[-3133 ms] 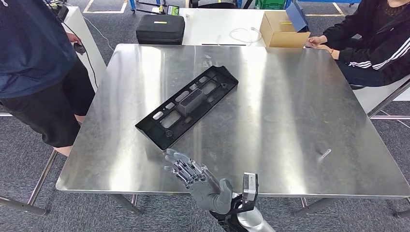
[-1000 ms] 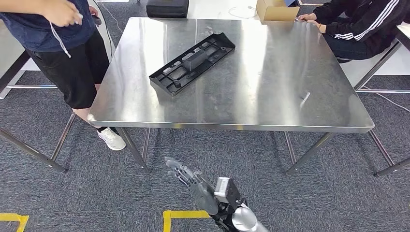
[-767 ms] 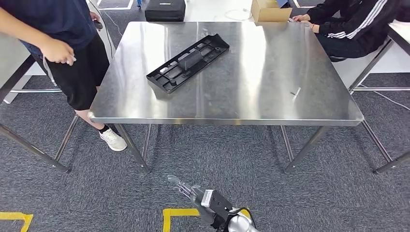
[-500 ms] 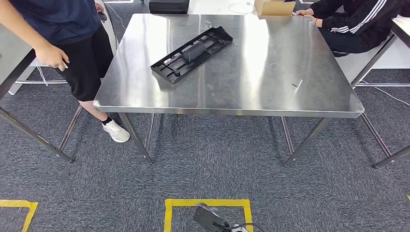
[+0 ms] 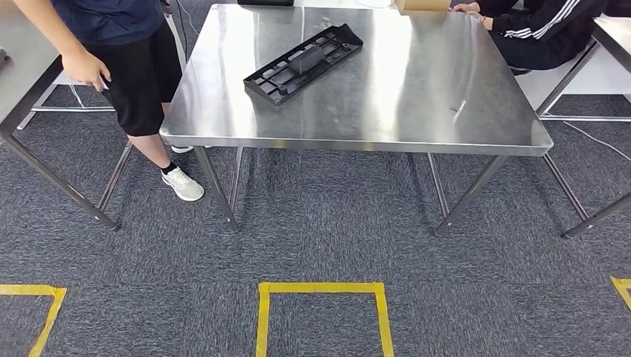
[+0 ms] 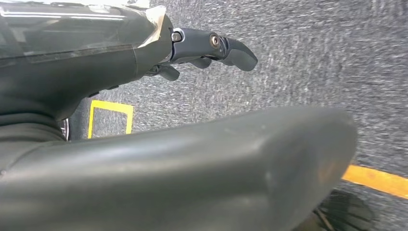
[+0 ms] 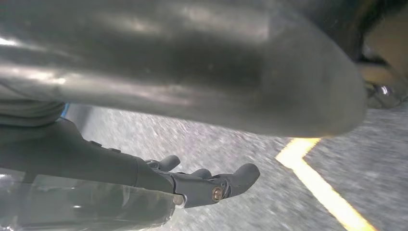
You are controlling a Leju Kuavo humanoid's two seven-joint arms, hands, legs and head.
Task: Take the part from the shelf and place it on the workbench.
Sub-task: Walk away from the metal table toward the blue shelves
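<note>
Fingers point(image 6: 226, 45) seemingly empty; one part point(image 5: 303, 63) on workbench point(image 5: 357, 126).

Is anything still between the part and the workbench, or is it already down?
Nothing visible stands between them: the black part already lies flat on the workbench, near its far left side. Both hands hang over the carpet, the left hand and right hand holding nothing.

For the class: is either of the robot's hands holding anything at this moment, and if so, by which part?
Nothing is held. The left hand and the right hand both hang over the carpet with nothing in them, while the black part lies on the steel workbench.
</note>
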